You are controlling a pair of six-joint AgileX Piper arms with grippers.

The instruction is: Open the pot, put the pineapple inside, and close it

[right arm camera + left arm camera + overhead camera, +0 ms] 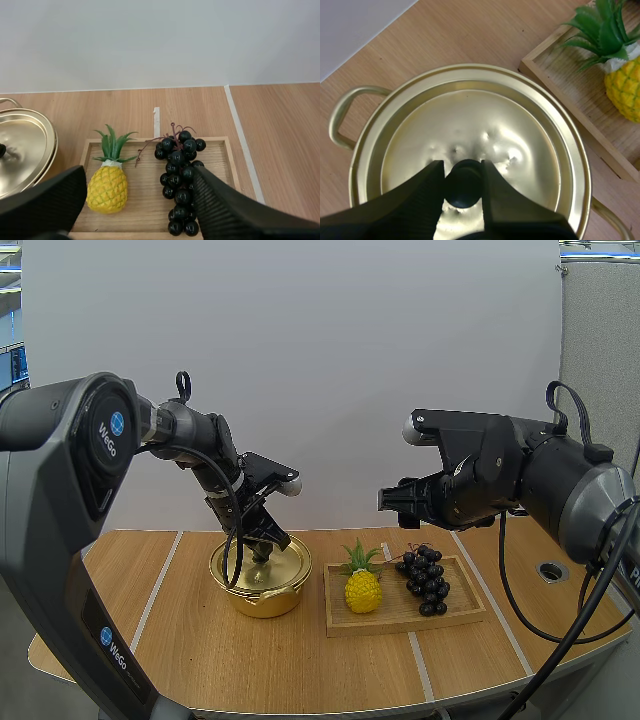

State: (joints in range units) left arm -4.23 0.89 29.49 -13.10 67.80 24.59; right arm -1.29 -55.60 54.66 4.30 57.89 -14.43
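Two claws are at their stations, each set for its own share of the job. The left claw is clenched on the black knob at the middle of the lid, with a finger pressed to each side of it. That is a sensible grip, I judge, since the knob is the one part of the smooth gold dome that a pinch can hold. Directly beneath this claw the lid sits flat and seated on the pot, so the opening step is gripped but not yet lifted. The right claw hangs released, fingers spread wide, well above the table and touching nothing. Below and ahead of it lies the pineapple, on its side on the wooden tray, crown toward the back, nearer the finger on the pot's side. The grapes lie just beside the other finger's line (close enough that a careless descent could catch them). Waiting open over the tray looks deliberate: the fruit can be taken once the pot is uncovered. From the left claw the pineapple is off to the side past the pot's rim, apart from the pot, so a straight lift of the lid should clear it.
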